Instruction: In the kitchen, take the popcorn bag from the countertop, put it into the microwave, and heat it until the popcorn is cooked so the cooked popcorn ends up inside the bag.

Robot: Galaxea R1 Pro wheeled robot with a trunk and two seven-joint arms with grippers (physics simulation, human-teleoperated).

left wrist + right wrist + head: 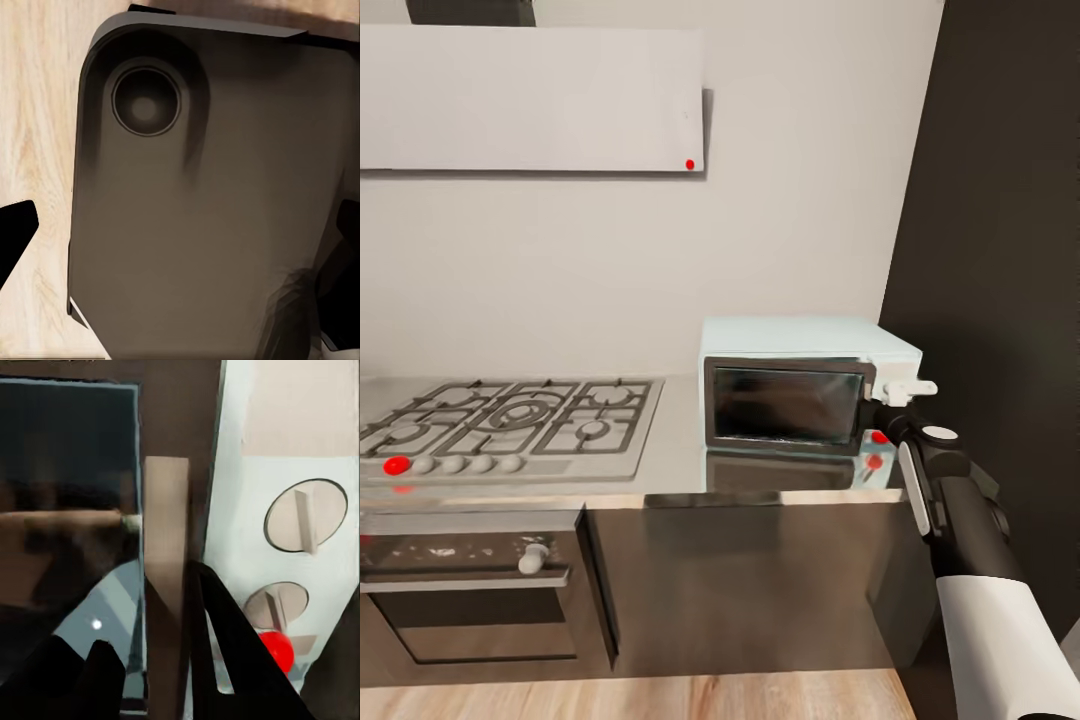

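Observation:
The pale-blue microwave stands on the glossy light-grey countertop against the wall, its dark glass door closed. My right gripper is at the door's right edge, beside the panel. In the right wrist view its dark fingers stand open on either side of the brown vertical door handle, next to two dials and a red dot. The popcorn bag and popcorn are out of view. My left gripper hangs open over my own dark base.
A steel gas hob with a red knob lies left of the microwave, with a built-in oven under it. A tall dark cabinet rises close on the right. Light wood floor runs along the cabinet fronts.

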